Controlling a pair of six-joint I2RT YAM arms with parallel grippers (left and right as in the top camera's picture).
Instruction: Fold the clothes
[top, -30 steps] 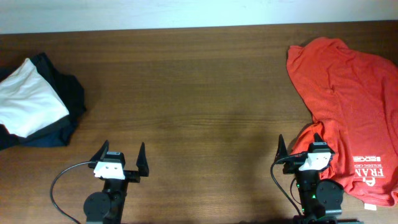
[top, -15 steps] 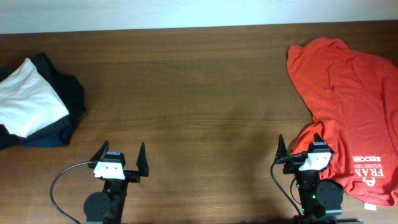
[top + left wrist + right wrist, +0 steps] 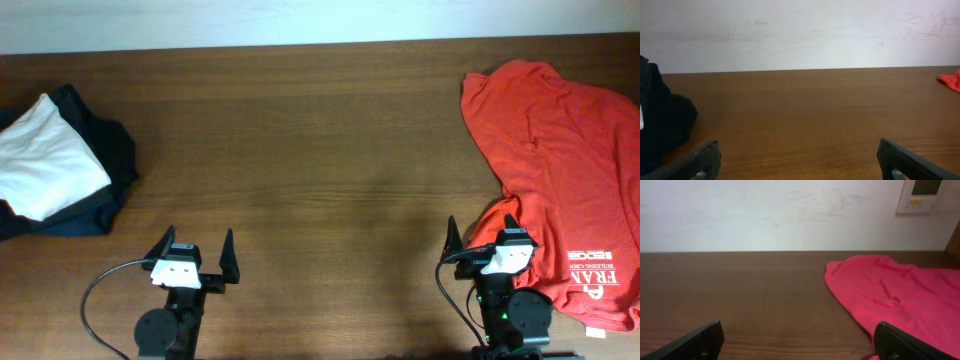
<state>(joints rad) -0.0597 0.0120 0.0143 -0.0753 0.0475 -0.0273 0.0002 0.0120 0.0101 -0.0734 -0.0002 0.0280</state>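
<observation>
Both the left gripper and the right gripper are sitting wide open, holding nothing. The orange-red T-shirt is lying crumpled just beside the right one.

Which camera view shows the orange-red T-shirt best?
The overhead view. There the T-shirt is seen almost whole, rumpled, with its white lettering near the bottom right. The right wrist view shows only part of the fabric, without lettering. The left wrist view shows only a red bit at its right edge.

Softly, evenly lit from above, with a faint pale sheen across the middle of the desk. Sharp overhead; slightly softer in both wrist views.
</observation>
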